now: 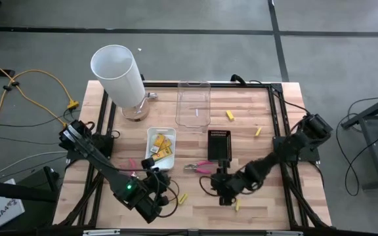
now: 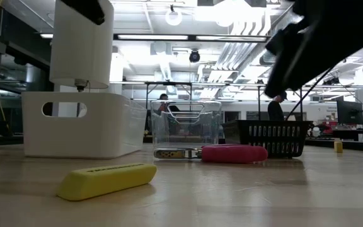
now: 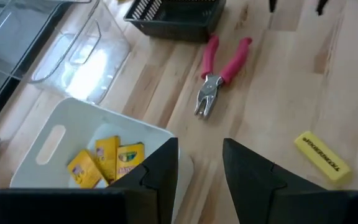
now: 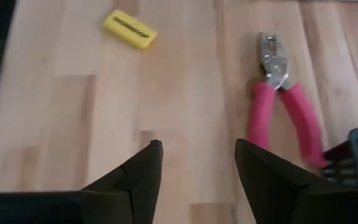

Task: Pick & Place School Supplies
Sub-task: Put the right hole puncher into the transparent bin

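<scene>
pink-handled pliers (image 3: 219,71), yellow stick (image 4: 130,29), white tray (image 1: 149,136)

Dark lettering on yellow stick (image 3: 322,158), seemingly unreadable.

3 trays (image 1: 193,103), approx 4 yellow sticks (image 1: 230,115), 2 pliers (image 1: 201,166)

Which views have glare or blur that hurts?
Low view: ceiling lights blow out the background; the near yellow stick is soft. Left wrist view: glare washes the clear tray; the pink-handled tool is sharp. Right wrist view: that tool's handles look slightly smeared. High view: even light.
</scene>
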